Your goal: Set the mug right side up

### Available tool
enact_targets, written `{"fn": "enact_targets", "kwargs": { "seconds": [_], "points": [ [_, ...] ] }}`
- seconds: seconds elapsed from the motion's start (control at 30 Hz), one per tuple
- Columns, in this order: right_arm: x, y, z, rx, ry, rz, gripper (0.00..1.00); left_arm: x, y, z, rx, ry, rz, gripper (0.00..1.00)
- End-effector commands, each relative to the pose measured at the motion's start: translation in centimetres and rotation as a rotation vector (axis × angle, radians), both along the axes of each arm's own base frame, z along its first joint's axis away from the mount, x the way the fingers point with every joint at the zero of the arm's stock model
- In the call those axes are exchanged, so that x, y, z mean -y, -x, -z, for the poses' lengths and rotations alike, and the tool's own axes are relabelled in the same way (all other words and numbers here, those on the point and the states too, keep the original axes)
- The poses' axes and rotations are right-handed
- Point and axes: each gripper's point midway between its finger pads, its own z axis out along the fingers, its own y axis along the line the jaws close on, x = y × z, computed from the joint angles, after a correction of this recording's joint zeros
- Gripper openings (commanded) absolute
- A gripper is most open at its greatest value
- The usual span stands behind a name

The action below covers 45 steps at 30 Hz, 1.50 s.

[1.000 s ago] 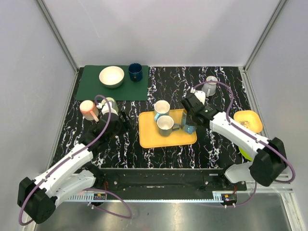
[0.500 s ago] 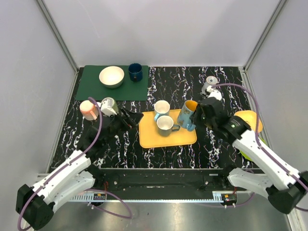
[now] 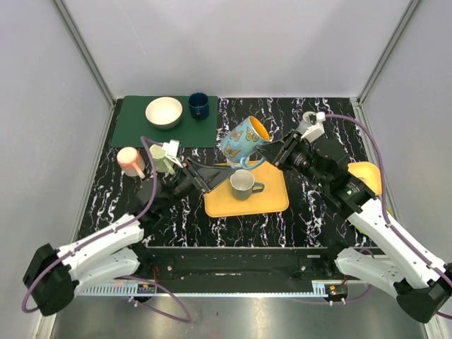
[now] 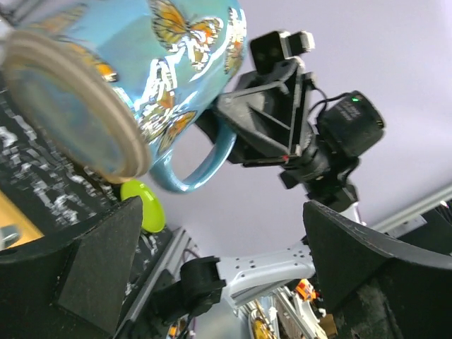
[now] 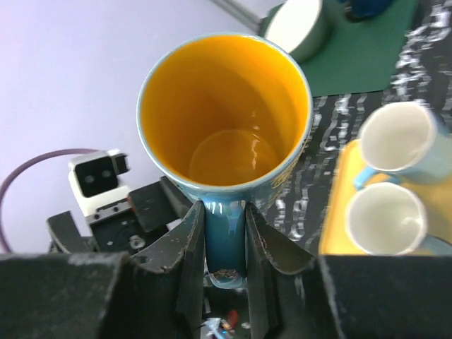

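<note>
The right gripper [image 3: 272,151] clamps the handle of the blue butterfly-patterned ceramic mug [image 3: 242,139], held tilted in the air above the yellow plastic tray [image 3: 272,201]; the left gripper [image 3: 205,171] gapes wide just beside it

Right claw [image 5: 224,236] clamps the handle of a blue mug [image 5: 226,113], its orange interior facing the lens. At right, a white-lined cup [image 5: 399,145] and a second cup [image 5: 385,215] sit on a yellow tray [image 5: 337,212].

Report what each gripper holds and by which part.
The right gripper clamps the butterfly mug by its handle, one finger on each side. The left gripper is open and holds nothing.
</note>
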Motion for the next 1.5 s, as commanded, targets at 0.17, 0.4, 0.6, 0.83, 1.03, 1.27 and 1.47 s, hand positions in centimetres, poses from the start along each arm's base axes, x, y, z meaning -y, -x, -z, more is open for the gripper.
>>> {"fn": "enact_targets", "kwargs": {
  "seconds": [0.17,0.4,0.6,0.83,1.03,1.27,1.47],
  "points": [
    [-1.6,3.3,-12.1,0.263,-0.369,-0.187,0.0,2.9,0.7,-7.1,0.187,0.187,0.082,0.99],
    [-1.7,4.2,-12.4,0.267,-0.372,-0.223,0.0,4.0,-0.7,-7.7,0.186,0.242,0.071,0.99],
    [-1.8,4.6,-11.0,0.243,-0.37,-0.241,0.0,4.0,-0.4,-11.5,0.273,0.341,0.091,0.96],
    [-1.8,5.3,-10.1,0.244,-0.318,-0.268,0.0,3.9,-0.3,-13.1,0.318,0.376,0.108,0.79],
    [-2.2,5.5,-7.9,0.201,-0.264,-0.293,0.0,3.4,0.4,-14.3,0.352,0.425,0.154,0.49],
    [-2.4,5.5,-4.6,0.153,-0.179,-0.306,0.0,3.4,1.0,-15.5,0.377,0.433,0.191,0.24],
    [-2.2,6.0,-4.6,0.182,-0.154,-0.324,0.0,3.6,1.7,-15.8,0.394,0.427,0.249,0.0]
  ]
}}
